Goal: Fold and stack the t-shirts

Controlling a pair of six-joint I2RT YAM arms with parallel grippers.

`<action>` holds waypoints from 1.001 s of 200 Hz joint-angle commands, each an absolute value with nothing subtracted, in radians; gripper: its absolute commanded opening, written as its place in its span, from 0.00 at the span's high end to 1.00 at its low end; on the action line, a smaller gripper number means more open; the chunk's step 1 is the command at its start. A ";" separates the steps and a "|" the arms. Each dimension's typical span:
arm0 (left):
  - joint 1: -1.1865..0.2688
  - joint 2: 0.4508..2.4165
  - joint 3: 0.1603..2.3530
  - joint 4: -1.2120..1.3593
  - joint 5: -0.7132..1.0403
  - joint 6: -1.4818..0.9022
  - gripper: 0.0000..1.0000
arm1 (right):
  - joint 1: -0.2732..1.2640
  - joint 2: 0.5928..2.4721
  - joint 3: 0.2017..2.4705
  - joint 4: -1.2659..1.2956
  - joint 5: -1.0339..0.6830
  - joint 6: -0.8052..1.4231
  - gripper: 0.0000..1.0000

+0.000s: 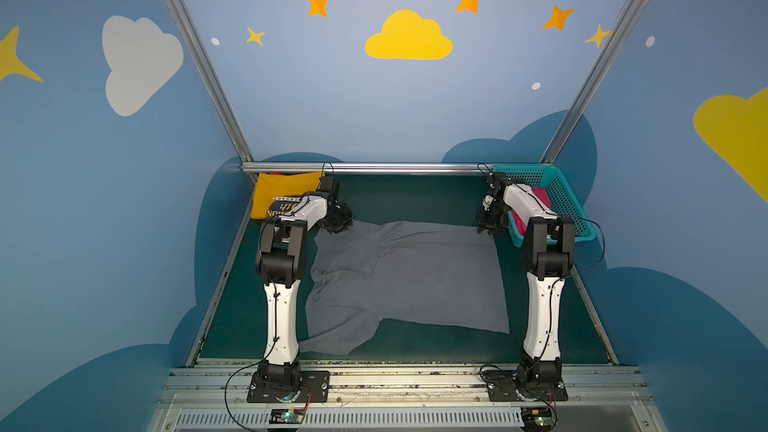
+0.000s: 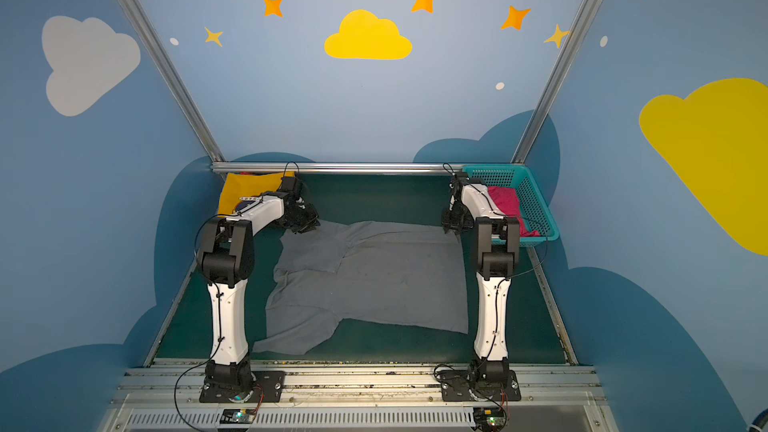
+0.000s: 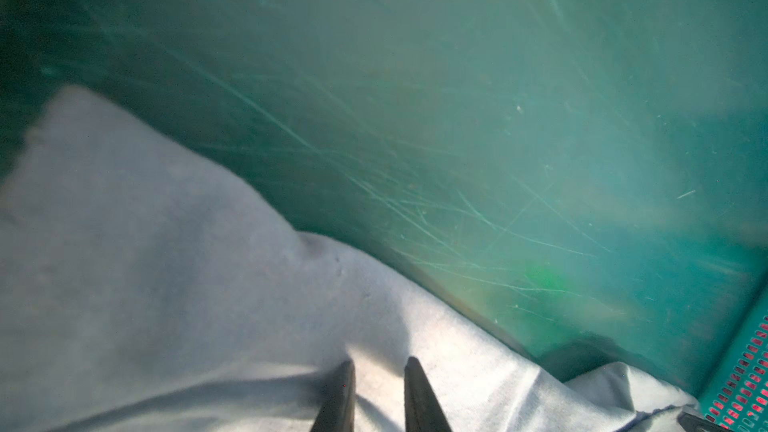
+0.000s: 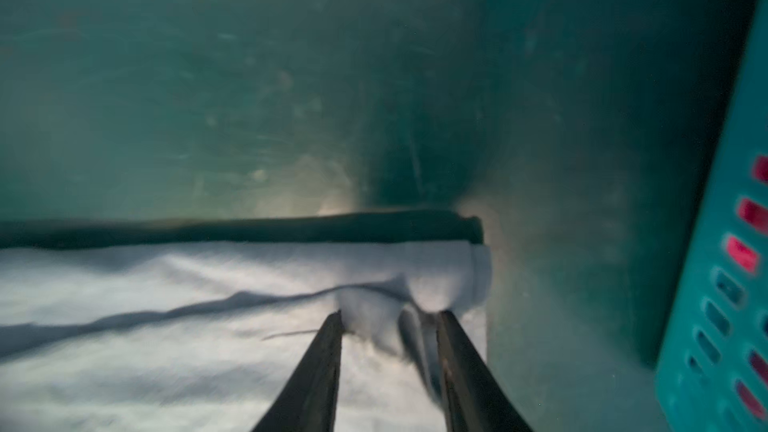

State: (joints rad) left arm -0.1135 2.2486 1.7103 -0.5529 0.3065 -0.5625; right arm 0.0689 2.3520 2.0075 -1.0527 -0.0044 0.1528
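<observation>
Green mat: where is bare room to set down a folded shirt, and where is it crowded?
Bare: far strip between yellow tee and basket; near strip between grey tee and front rail. Crowded: middle, under grey tee.

Only the yellow t-shirt (image 1: 274,191) bears print — navy fragments, "NOI" and "SARY" (the rest is covered).

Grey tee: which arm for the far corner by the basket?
Right: the right gripper is over that grey tee corner, beside the basket; the left gripper is at the opposite far corner.
</observation>
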 commanded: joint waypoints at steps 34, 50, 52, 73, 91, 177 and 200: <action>-0.099 2.295 1.667 -0.625 0.225 -0.561 0.77 | 0.060 2.361 2.042 -1.057 -0.029 0.159 0.63; -0.098 2.295 1.669 -0.627 0.224 -0.560 0.77 | 0.064 2.351 2.034 -1.051 -0.032 0.160 0.63; -0.098 2.295 1.669 -0.628 0.223 -0.560 0.77 | 0.063 2.350 2.034 -1.050 -0.032 0.160 0.63; -0.098 2.296 1.668 -0.629 0.221 -0.560 0.77 | 0.068 2.338 2.026 -1.044 -0.034 0.156 0.63; -0.099 2.296 1.667 -0.630 0.221 -0.560 0.77 | 0.072 2.335 2.026 -1.046 -0.031 0.155 0.63; -0.097 2.296 1.665 -0.634 0.218 -0.557 0.77 | 0.084 2.322 2.005 -1.040 -0.025 0.157 0.80; -0.097 2.296 1.667 -0.636 0.217 -0.558 0.77 | 0.087 2.305 1.989 -1.036 -0.025 0.153 0.83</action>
